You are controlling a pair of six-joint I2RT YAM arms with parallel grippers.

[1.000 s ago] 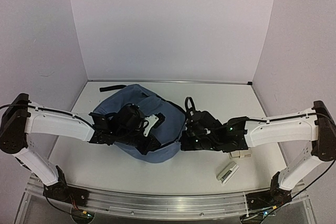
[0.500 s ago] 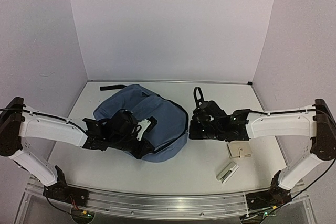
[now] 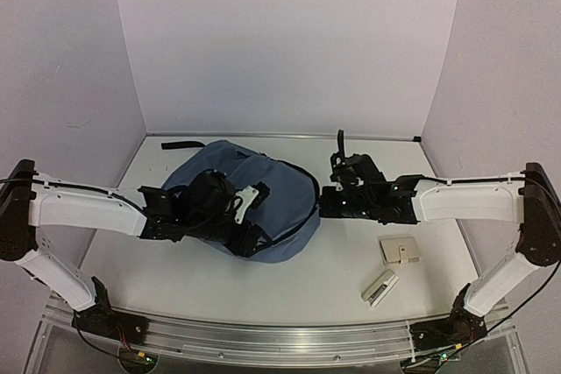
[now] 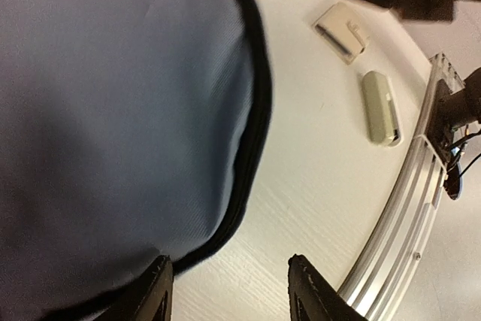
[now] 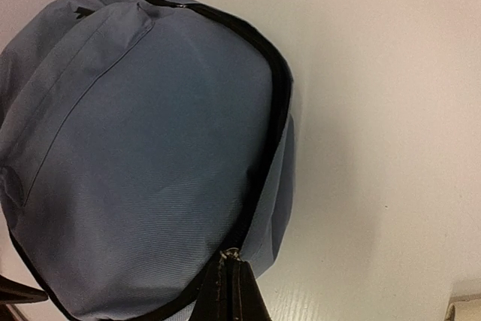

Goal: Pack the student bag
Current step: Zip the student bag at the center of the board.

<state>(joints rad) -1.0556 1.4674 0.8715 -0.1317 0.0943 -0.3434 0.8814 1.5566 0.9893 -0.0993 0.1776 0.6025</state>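
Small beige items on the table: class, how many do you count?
2: a squarish one right of the student bag, a longer one nearer the front rail. More may hide under it.

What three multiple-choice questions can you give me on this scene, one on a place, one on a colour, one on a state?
1. Where do the square beige item and the long beige item lie?
A. inside a gripper
B. on the table, right of the student bag
C. against the back wall

2. What colour is the bag's fabric?
A. red
B. dusty blue
C. green

3. How is the left gripper?
A. shut on a strap
B. shut on a beige item
C. open, holding nothing

Answers: 1 B, both rest on bare tabletop beside the bag; 2 B, the fabric is blue in every view; 3 C, its fingers stand apart with nothing gripped between them.
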